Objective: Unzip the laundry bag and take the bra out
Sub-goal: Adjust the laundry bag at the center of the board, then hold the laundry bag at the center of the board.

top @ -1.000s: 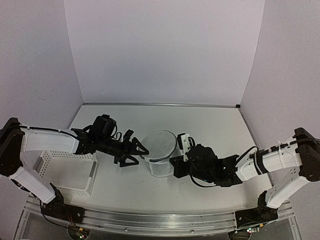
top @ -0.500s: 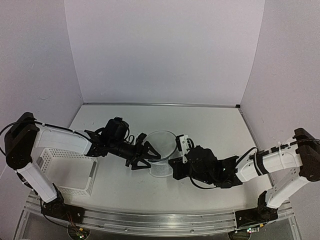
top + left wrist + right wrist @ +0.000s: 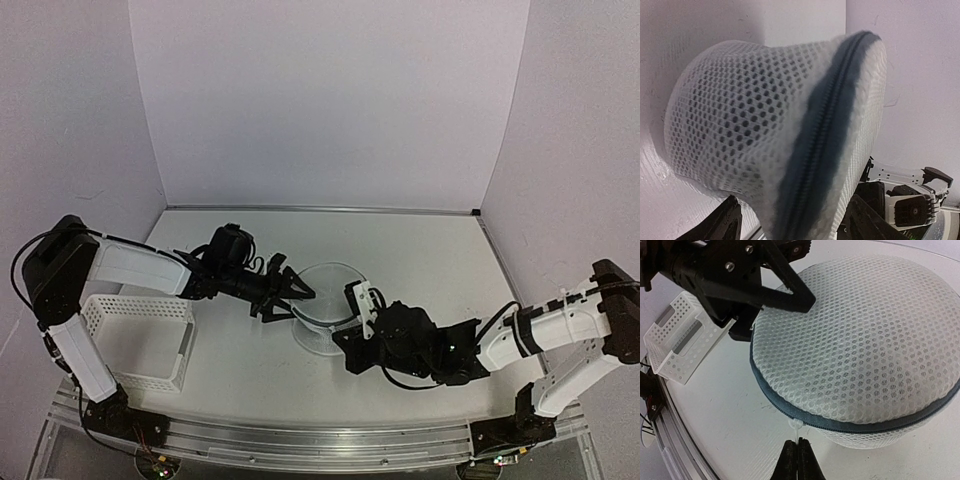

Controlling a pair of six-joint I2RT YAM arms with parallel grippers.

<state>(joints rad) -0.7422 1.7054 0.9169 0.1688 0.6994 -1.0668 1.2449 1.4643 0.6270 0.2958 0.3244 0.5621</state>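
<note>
Two arms: both reach toward the middle of the white worktop (image 3: 430, 260), the left from 9 o'clock and the right from 4 o'clock.
Laundry bag: the small round drum-shaped bag of white translucent mesh (image 3: 328, 290) sits near the middle of the worktop, between the two grippers.
Zipper: a dark blue-grey zipper band (image 3: 785, 409) runs around the bag's edge. It looks closed along every stretch that shows, in both wrist views.
Left gripper: the left gripper (image 3: 298, 302) is at the bag's 9 o'clock with its fingers spread wide apart. In the left wrist view one finger shows on each side of the bag's zipped edge. In the right wrist view one black finger (image 3: 787, 290) lies over the mesh face. Whether the fingers press on the mesh cannot be told.
Right gripper: the right gripper (image 3: 797, 457) is at the bag's 5 o'clock. Its fingers are pressed together, clamped on the white zipper pull tab (image 3: 797, 427), which hangs from the band straight into the fingertips.
Basket: a rectangular white plastic lattice basket (image 3: 135, 310) stands on the worktop at the bag's 8 o'clock, well apart from it and under the left arm.
Contents: dark patches show through the mesh holes in the left wrist view, but what they are cannot be told.
</note>
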